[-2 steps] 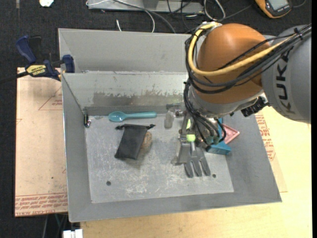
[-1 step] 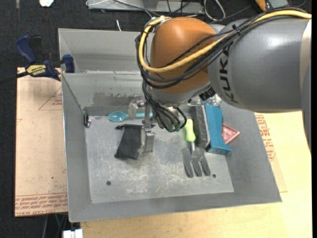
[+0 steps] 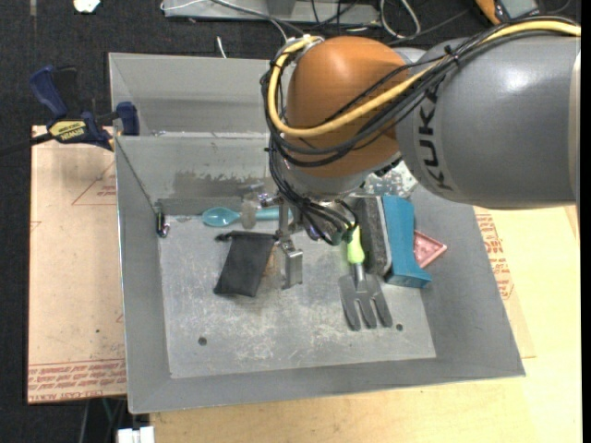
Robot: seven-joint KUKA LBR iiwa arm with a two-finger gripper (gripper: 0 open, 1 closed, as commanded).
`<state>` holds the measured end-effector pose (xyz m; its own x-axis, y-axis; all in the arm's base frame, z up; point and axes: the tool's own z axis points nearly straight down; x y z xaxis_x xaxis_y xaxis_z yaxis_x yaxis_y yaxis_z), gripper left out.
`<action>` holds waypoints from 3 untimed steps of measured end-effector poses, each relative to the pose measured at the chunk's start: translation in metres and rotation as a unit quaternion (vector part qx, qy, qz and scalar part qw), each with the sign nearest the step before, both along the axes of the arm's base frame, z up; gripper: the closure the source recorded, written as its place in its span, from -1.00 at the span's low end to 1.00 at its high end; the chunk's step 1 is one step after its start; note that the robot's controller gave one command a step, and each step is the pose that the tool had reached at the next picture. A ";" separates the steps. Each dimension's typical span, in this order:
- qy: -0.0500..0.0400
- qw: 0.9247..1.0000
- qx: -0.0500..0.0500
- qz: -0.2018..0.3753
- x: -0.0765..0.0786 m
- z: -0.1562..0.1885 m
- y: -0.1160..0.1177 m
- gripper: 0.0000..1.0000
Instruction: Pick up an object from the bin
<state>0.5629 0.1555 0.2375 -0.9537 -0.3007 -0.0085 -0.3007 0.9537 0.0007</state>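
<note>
Orange wrist cover (image 3: pixel 346 90) looming, gripper (image 3: pixel 286 266) sat low at the right edge of the black pouch (image 3: pixel 242 266), middle of the bin (image 3: pixel 277 358), likely set to nip it; spread or clamped, I couldn't tell.

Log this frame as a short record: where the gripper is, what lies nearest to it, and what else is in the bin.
gripper: low over the middle of the bin, at the black pad's right edge
nearest thing: black pad, flat, rectangular, lying askew just left of the gripper
behind: teal spoon near the back wall, handle running under the arm
right: grey fork with a green handle, tines toward the front
far right: blue box, with a pink triangular piece beside it
hold: cannot tell
</note>
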 end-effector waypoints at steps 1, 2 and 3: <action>0.000 1.000 0.001 -0.012 0.011 -0.037 0.004 -1.00; -0.001 0.992 0.003 -0.127 0.010 -0.033 0.023 -1.00; -0.002 0.999 0.002 -0.049 0.013 -0.091 0.015 -1.00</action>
